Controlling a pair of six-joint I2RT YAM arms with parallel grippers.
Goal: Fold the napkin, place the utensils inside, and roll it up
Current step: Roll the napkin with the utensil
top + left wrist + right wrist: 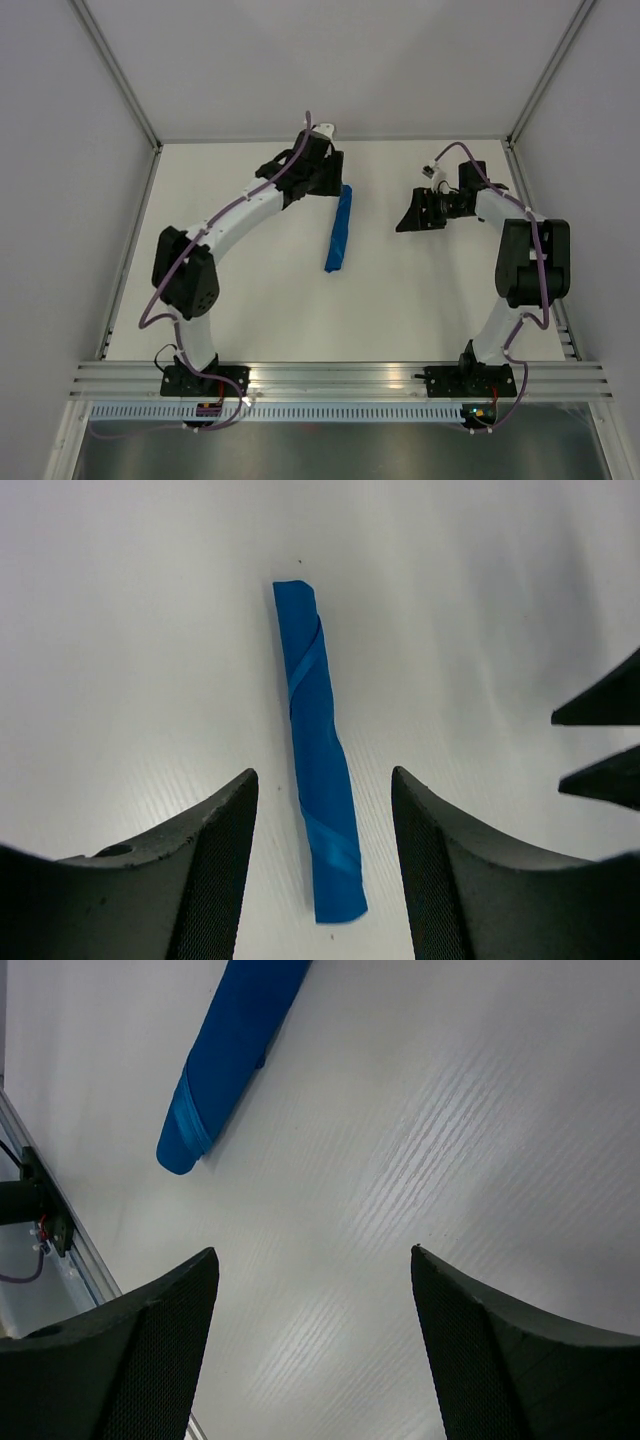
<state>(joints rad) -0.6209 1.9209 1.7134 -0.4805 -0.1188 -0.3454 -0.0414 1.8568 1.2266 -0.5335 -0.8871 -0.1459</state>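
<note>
The blue napkin (340,230) lies on the white table as a tight, slim roll, running from far to near. It also shows in the left wrist view (318,750) and in the right wrist view (230,1060). The knife is hidden; no handle or blade shows. My left gripper (325,185) is open and empty, above the roll's far end, with the roll lying between its fingers in the left wrist view (325,780) but not touching them. My right gripper (410,222) is open and empty to the right of the roll, seen over bare table in its wrist view (315,1255).
White walls with metal corner posts (130,100) close in the table on three sides. A metal rail (340,375) runs along the near edge by the arm bases. The right gripper's fingertips (600,745) show at the right edge of the left wrist view.
</note>
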